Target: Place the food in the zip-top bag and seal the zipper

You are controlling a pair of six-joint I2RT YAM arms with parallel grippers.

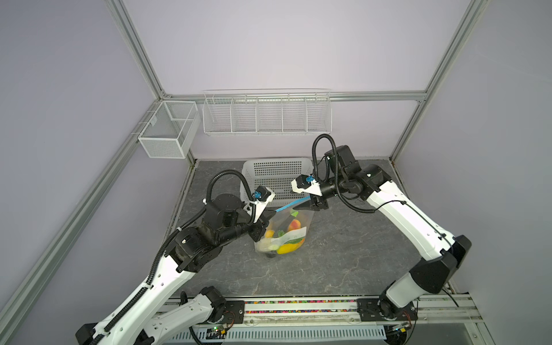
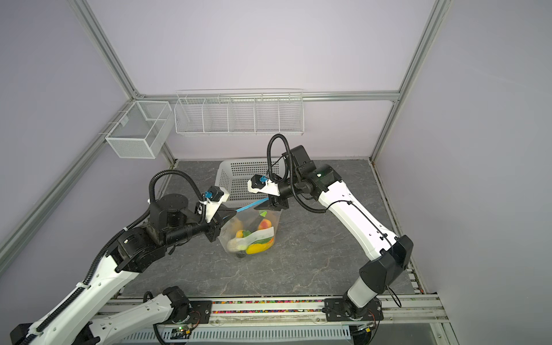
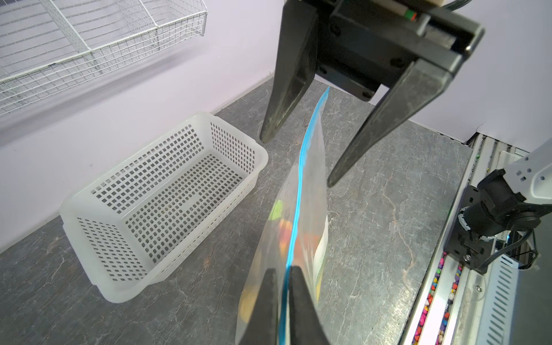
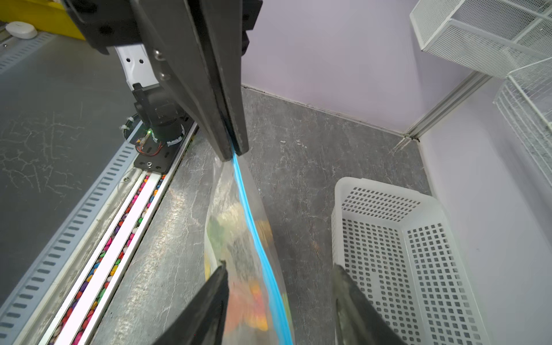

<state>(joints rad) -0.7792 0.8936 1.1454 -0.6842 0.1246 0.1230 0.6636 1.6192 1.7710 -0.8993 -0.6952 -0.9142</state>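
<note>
Running taut between the two arms, the zipper (image 1: 292,205) sets the line the next move has to follow. Its long axis goes from the left gripper (image 1: 273,211), lower in both top views, up and away to the right gripper (image 1: 299,205) beside the white perforated basket (image 1: 274,174). The left gripper is clamped tight on its end of the blue strip, fingers pressed flat together with the strip pinched between them. The right gripper (image 3: 297,159) has its jaws well apart and grips nothing; one finger stands on each side of the strip, which passes through the gap. Below the strip the zip-top bag (image 1: 283,227) hangs down to the grey table (image 1: 343,254), with the food (image 1: 286,248) heaped in its bottom, yellow, orange and green showing through the plastic. The right arm already straddles the far end, so closing it there and drawing along that same axis looks like the natural way to seal. The yellow slider tab cannot be made out in any view, so it may be hidden at one of the two ends
</note>
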